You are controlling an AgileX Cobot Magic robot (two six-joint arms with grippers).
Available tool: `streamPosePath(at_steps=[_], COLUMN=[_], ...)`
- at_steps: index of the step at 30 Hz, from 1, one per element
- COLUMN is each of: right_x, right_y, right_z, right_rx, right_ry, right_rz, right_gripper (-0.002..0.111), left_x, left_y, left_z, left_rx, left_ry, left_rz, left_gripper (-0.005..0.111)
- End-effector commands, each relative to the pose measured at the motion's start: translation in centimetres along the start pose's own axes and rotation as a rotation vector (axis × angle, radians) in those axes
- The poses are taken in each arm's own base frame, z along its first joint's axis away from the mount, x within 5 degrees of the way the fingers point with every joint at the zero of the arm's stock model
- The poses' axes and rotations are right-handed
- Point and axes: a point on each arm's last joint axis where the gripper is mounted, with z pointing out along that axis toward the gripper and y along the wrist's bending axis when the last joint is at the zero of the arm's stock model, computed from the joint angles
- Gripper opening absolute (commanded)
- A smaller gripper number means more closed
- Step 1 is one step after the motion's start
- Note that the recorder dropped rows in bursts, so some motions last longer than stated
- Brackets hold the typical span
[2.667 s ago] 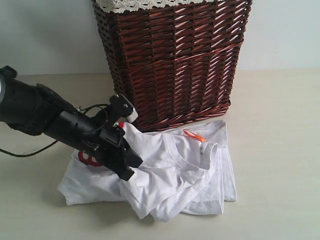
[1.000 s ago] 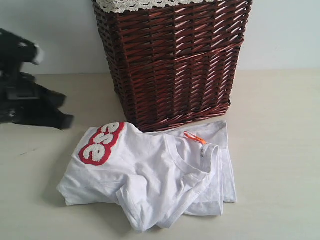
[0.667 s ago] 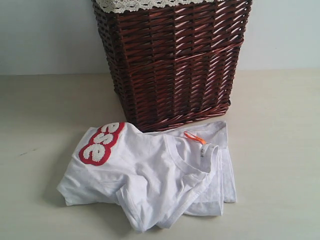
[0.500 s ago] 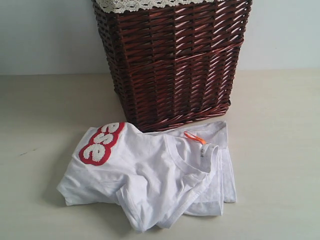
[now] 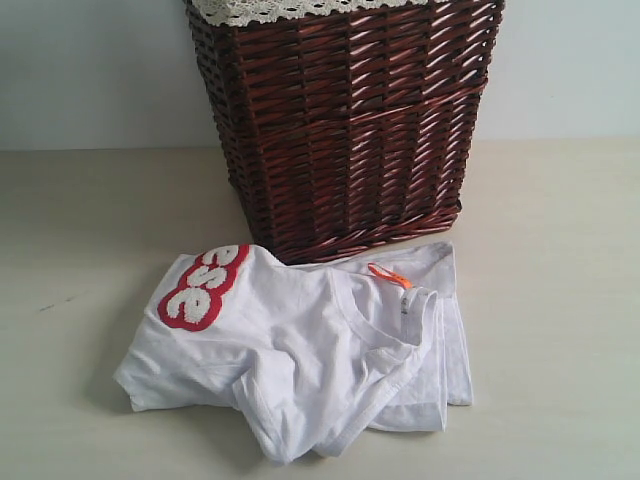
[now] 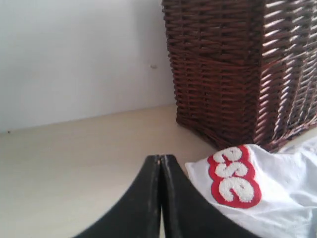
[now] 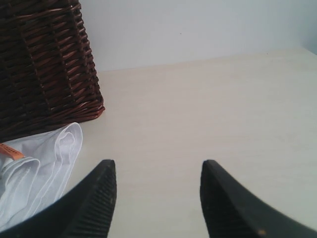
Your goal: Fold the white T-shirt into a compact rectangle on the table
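front overview; low wrists toward basket (image 5: pixel 345 120)

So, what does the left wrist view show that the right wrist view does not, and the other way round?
Only the left wrist view shows the left gripper, its black jaws shut and empty, and the fuzzy white lettering with red outline on the soft white T-shirt. Only the right wrist view shows the right gripper, jaws open and empty, and the small orange neck tag beside layered shirt edges. Both show the dark red-brown wicker basket, the T-shirt near its base, the pale beige wood-look table and the plain pale wall.
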Motion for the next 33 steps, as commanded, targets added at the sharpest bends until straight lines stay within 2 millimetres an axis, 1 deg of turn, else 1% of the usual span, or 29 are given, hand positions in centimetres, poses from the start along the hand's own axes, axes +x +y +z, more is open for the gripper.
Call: streamPosePath(at_steps=[1, 5, 6, 8, 10, 13, 16, 21, 23, 25, 27, 29, 33], right_x=[-0.1, -0.1, -0.1, 0.0, 0.0, 0.0, 0.0, 0.0, 0.0, 0.0, 0.0, 0.0, 0.0], right_y=[0.0, 0.0, 0.0, 0.0, 0.0, 0.0, 0.0, 0.0, 0.0, 0.0, 0.0, 0.0, 0.0], right_z=[0.0, 0.0, 0.0, 0.0, 0.0, 0.0, 0.0, 0.0, 0.0, 0.0, 0.0, 0.0, 0.0], right_rx=[0.004, 0.003, 0.003, 0.004, 0.004, 0.004, 0.004, 0.005, 0.004, 0.004, 0.004, 0.004, 0.004], right_ry=[-0.018, -0.018, -0.018, -0.008, -0.005, -0.005, -0.005, -0.005, -0.005, -0.005, -0.005, -0.005, -0.005], right_rz=[-0.003, 0.001, 0.001, -0.001, -0.001, -0.001, -0.001, -0.002, 0.000, 0.000, 0.000, 0.000, 0.000], right_gripper=[0.051, 0.051, 0.051, 0.051, 0.051, 0.051, 0.051, 0.051, 0.051, 0.051, 0.051, 0.051, 0.051], left_x=[1.6, 2.4, 2.8, 3.7, 3.6, 3.6, 3.6, 3.9, 4.3, 5.2, 5.8, 5.8, 5.8], left_y=[-0.1, -0.1, -0.2, -0.4, -0.4, -0.1, 0.3, 0.9, 0.9, 0.7, 0.6, 0.6, 0.6], left_z=[0.1, 0.0, 0.1, 0.0, -0.4, -1.0, -1.5, -1.7, -1.8, -1.8, -2.0, -1.9, -1.9], left_rx=[0.005, 0.004, 0.006, 0.021, 0.008, -0.037, -0.090, -0.162, -0.168, -0.173, -0.173, -0.167, -0.165], left_ry=[0.042, 0.059, 0.070, 0.096, 0.065, 0.025, -0.003, -0.005, 0.035, 0.141, 0.221, 0.225, 0.223], left_rz=[-0.010, -0.014, -0.031, -0.118, -0.193, -0.191, -0.250, -0.443, -0.450, -0.456, -0.410, -0.355, -0.356], left_gripper=[0.000, 0.000, 0.000, 0.000, 0.000, 0.000, 0.000, 0.000, 0.000, 0.000, 0.000, 0.000, 0.000])
